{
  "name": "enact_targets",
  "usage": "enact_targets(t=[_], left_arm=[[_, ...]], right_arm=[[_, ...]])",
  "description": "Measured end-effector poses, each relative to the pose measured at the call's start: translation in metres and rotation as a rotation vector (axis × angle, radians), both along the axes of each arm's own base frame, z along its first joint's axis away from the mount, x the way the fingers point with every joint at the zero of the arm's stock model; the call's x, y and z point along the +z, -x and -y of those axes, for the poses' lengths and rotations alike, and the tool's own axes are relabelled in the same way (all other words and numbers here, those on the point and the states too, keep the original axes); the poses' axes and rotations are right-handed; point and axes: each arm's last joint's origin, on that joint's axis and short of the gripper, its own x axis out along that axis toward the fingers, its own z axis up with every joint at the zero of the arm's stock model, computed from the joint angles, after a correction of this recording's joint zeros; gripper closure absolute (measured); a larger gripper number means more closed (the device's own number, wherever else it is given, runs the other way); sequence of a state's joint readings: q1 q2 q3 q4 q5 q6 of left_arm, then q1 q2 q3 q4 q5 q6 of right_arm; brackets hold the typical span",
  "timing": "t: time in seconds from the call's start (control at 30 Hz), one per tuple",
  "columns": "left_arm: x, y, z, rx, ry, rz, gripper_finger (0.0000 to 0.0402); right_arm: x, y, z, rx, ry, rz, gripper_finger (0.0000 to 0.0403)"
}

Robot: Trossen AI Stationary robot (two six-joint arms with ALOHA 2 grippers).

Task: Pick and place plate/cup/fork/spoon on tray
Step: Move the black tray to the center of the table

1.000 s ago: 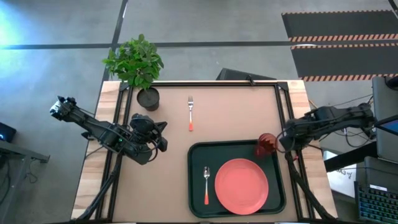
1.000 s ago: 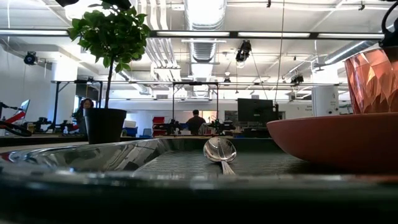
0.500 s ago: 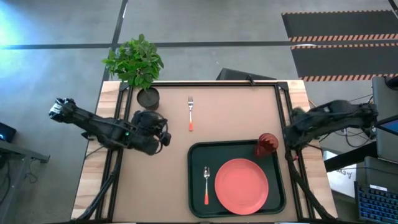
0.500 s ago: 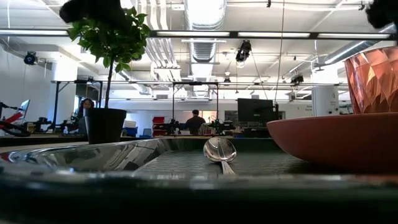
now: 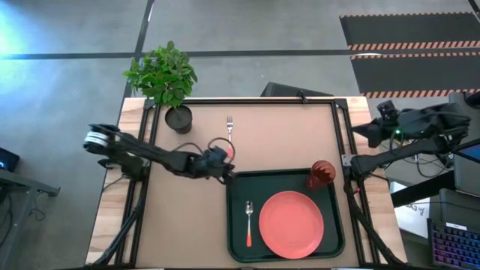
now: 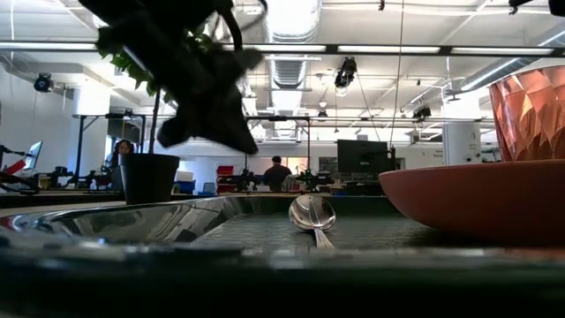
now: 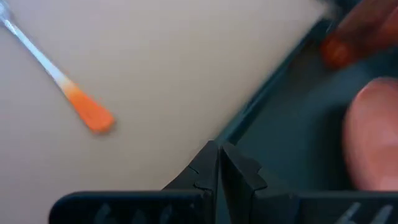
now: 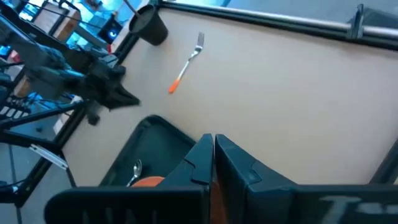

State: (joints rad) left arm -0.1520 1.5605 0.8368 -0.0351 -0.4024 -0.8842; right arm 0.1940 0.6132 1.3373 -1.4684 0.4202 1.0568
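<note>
The fork point(image 5: 229, 132) lies on the bare table beyond the tray point(image 5: 330, 240), its orange handle point(image 7: 90, 112) pointing toward the tray. On the tray rest the plate point(image 5: 291, 223), the spoon point(image 5: 249, 221) to its left and the cup point(image 5: 322, 174) in the far right corner. My left gripper point(image 7: 218, 163) is shut and empty. It hovers over the tray's far left corner point(image 5: 231, 177), beside the fork's handle. My right gripper point(image 8: 212, 155) is shut, empty and raised at the table's right edge point(image 5: 361, 133).
A potted plant point(image 5: 174, 90) stands at the table's far left corner, its dark pot point(image 8: 149, 25) left of the fork. Bare tabletop point(image 5: 285, 139) lies between the fork and the right edge. People show in the room behind the table.
My left gripper has swung toward the table's right and come down, from the left side of the table to the tray's far left corner by the fork's handle. My right gripper has risen and drawn back from the cup toward the right edge. Both stay shut.
</note>
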Motion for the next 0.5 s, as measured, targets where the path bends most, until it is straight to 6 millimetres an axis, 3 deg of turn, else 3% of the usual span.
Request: enact_targets(t=[0.23,0.5], left_arm=[[-0.019,-0.022,0.012,-0.127,0.09,-0.074,0.0402],[-0.032,-0.01,0.017,-0.127,0.118,-0.219,0.0401]], right_arm=[[-0.001,-0.001,0.0,0.009,0.012,-0.011,0.0395],[-0.002,-0.001,0.0,0.012,0.021,-0.014,0.0395]])
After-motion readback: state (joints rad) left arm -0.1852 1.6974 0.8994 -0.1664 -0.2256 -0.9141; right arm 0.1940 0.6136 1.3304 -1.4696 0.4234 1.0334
